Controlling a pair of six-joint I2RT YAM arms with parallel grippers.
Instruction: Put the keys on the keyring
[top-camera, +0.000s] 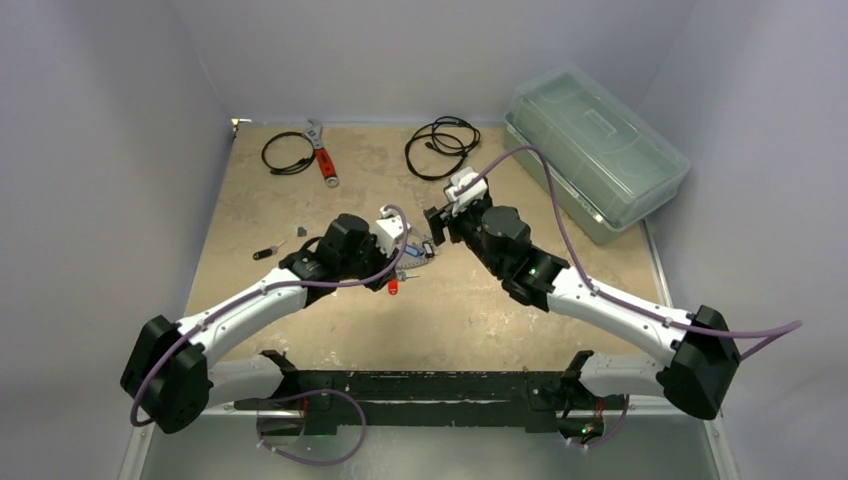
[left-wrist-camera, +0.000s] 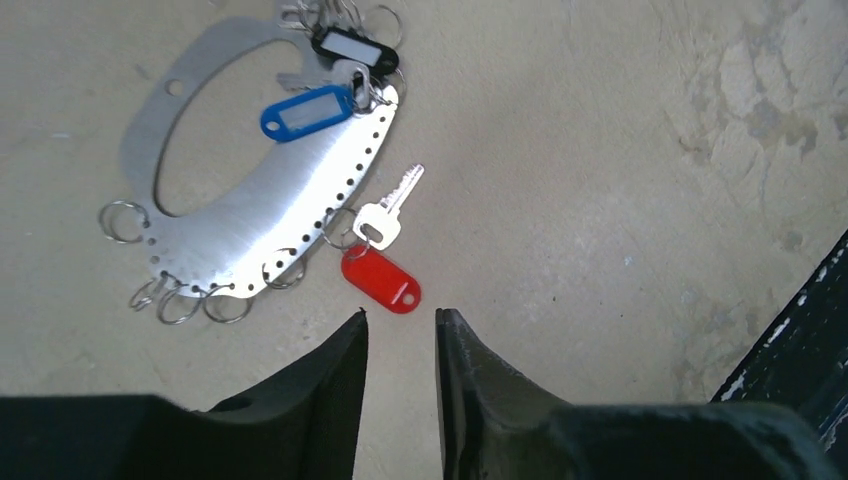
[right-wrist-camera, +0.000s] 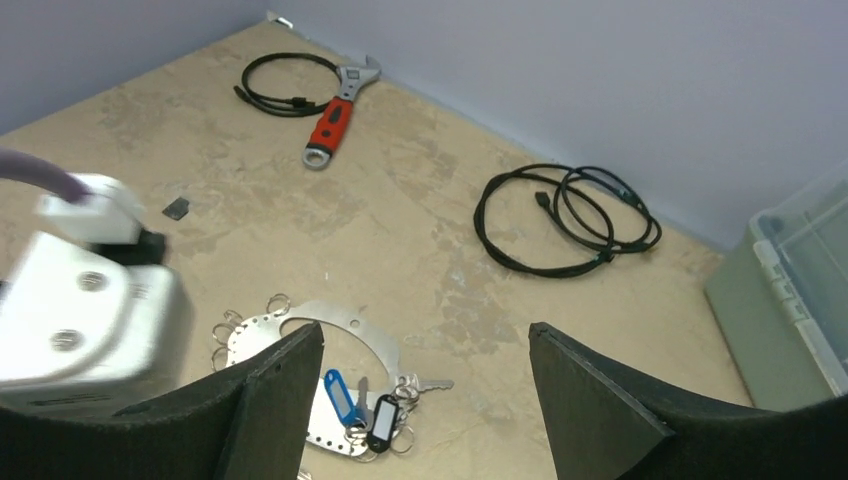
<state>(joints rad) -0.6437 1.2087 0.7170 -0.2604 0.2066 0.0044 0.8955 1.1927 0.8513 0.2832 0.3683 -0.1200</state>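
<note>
Only the left jaws slant down toward the keyring (left-wrist-camera: 250, 215).

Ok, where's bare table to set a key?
Bare: beyond the red key, away from the keyring, and between keyring and the right cable. Crowded: the keyring's end with the blue tag and black tag, and the far edge by the wrench.

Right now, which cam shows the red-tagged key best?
Left wrist: the red-tagged key lies unobstructed near centre, its ring at the edge of the keyring plate. Top external shows only a red speck by the left arm. Right wrist misses it, showing just the blue tag and black tag.
</note>
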